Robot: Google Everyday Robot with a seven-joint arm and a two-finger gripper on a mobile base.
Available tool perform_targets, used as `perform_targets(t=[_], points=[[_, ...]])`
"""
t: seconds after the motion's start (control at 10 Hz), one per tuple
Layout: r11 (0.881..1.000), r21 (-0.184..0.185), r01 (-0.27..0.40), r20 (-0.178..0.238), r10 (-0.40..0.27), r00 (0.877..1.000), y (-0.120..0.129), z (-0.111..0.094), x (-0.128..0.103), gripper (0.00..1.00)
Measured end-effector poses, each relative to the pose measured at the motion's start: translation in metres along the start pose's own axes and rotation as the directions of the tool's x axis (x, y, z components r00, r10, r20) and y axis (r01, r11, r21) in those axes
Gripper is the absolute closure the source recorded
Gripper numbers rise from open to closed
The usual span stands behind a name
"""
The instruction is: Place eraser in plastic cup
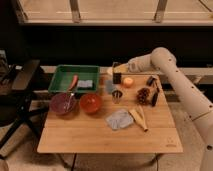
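1. The gripper (118,69), fingers clamped together on the black eraser (117,78), hangs just behind the plastic cup (109,86).
2. The eraser hangs upright, just right of the plastic cup's rim.

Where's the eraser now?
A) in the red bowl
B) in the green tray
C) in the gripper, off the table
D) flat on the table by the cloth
C: the eraser hangs upright from the shut gripper, near the back of the table, close beside the plastic cup.
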Motion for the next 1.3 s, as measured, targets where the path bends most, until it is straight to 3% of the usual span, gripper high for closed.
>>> perform_targets(t=[0.2,0.5,0.9,1.3], points=[[0.999,0.014,0.040,0.053,-0.041,0.998,-0.009,0.019,-0.014,1.00],[0.995,0.052,0.088,0.087,-0.093,0.992,-0.020,0.032,-0.017,1.00],[0.984,0.064,0.168,0.178,-0.177,0.968,-0.030,0.042,-0.003,1.00],[0.977,0.088,0.197,0.224,-0.212,0.951,-0.036,0.050,0.005,1.00]])
